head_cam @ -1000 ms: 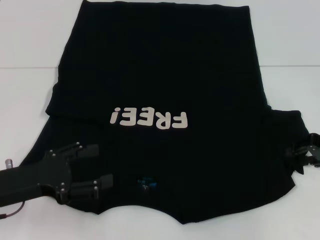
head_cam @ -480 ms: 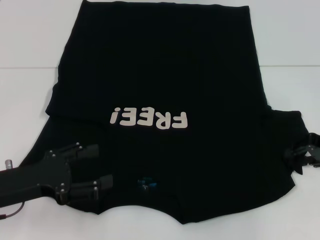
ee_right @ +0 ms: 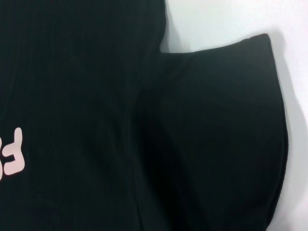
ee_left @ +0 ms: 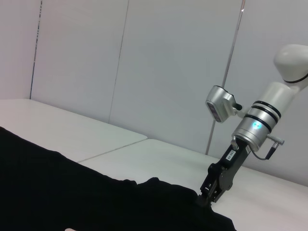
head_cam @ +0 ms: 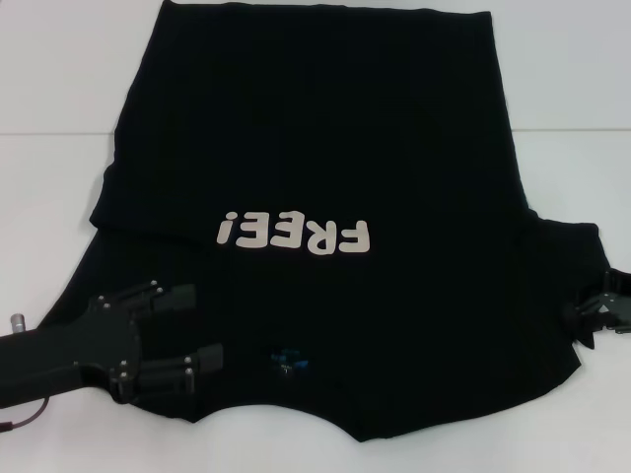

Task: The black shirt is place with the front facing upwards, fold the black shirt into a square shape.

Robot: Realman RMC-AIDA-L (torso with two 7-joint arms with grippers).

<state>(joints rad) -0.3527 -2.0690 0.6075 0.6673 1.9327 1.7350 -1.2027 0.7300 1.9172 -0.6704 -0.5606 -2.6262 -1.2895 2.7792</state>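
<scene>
At the near left corner of the white table (head_cam: 39,89), the left gripper (head_cam: 202,325) reached in over the shoulder area of the black shirt (head_cam: 315,148), its two fingers spread wide with bare cloth showing between them, pinching nothing. Whether the fingertips touched the fabric could not be told from the head view.

The shirt lay spread across the middle of the table, front up, collar toward the near edge and hem toward the far edge. The white "FREE!" print (head_cam: 294,235) sat across the chest and read upside down from the head camera, with the small blue neck tag (head_cam: 288,361) between it and the collar. The cloth was plain, matte black and mostly flat. The left sleeve seemed tucked or lying under the arm, and the right sleeve (ee_right: 226,139) was spread flat outward with a soft crease where it joined the body.

At the right edge of the table, the right gripper (head_cam: 599,310) sat at the sleeve's outer edge. In the left wrist view its tip met the cloth, but whether it pinched the fabric could not be told.

By my judgement the folding had barely begun: no fold was laid, the body lay at full length, and both side folds and the lengthwise fold remained
</scene>
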